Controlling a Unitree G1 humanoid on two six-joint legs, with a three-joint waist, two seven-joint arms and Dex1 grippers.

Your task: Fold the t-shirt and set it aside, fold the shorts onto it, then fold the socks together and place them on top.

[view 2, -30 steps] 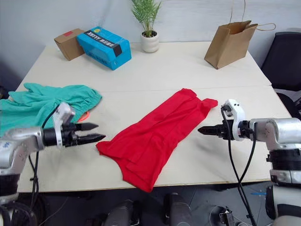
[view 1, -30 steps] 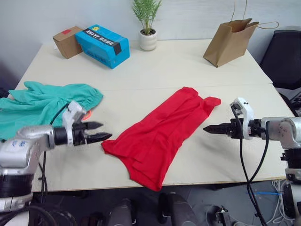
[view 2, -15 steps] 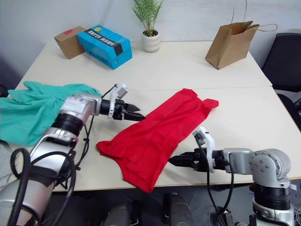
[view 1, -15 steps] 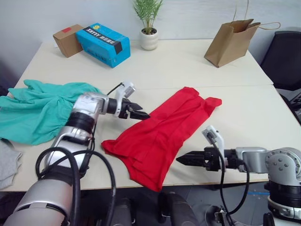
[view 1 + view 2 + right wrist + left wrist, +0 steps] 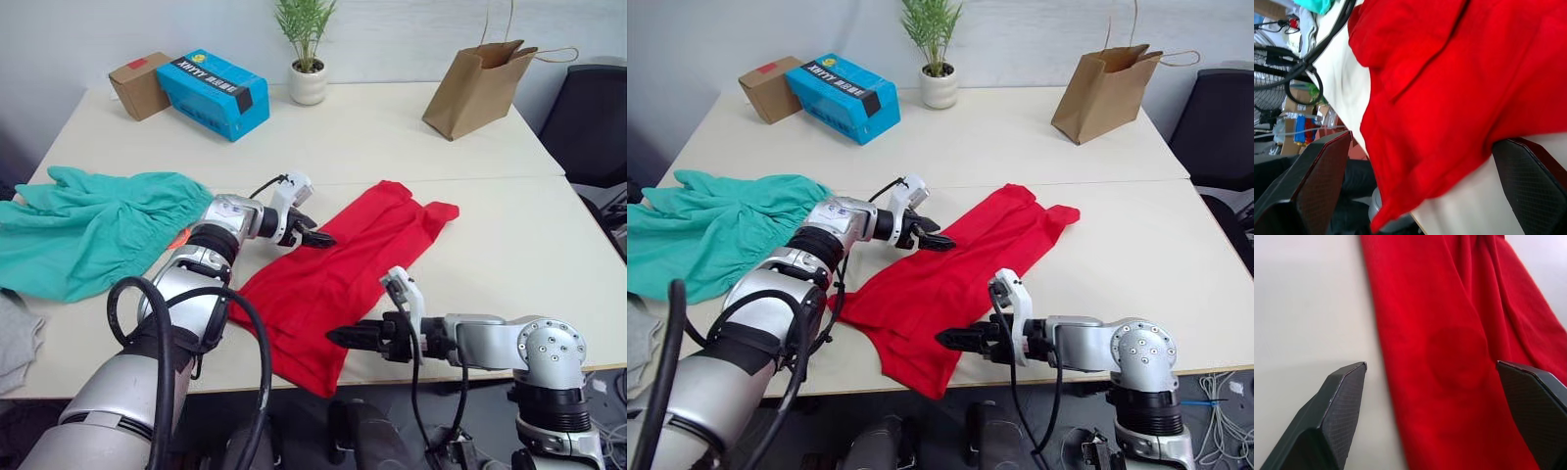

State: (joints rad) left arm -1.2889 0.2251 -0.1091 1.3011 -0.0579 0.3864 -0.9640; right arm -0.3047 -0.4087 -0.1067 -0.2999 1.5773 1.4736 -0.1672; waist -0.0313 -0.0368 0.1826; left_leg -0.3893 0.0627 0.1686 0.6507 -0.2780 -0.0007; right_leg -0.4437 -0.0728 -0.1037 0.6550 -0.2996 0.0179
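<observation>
Two grippers close in on the t-shirt (image 5: 338,279), a red garment already doubled lengthwise into a long strip that runs diagonally across the table (image 5: 411,137), from the near edge at centre up toward the far right. The left gripper (image 5: 315,236) reaches across to the strip's left long edge about midway along it; the left wrist view shows its two fingers spread wide, one over bare tabletop and one over red cloth, so they straddle the edge and hold nothing. The right gripper (image 5: 343,338) comes in low from the right at the near end, where the hem droops over the table's front; its fingers are likewise wide apart around that bottom portion, gripping nothing yet. This placement looks meant to give each arm one grip on the strip so it can be folded over on itself. The shorts (image 5: 93,225) lie in a loose teal heap at the left of the table, well apart from the shirt, untouched. A scrap of grey fabric, possibly the socks (image 5: 18,338), shows at the near left edge. At the far side stand a blue box (image 5: 214,94), a cardboard box (image 5: 140,86), a potted plant (image 5: 308,54) and a paper bag (image 5: 477,86), all clear of the work.
</observation>
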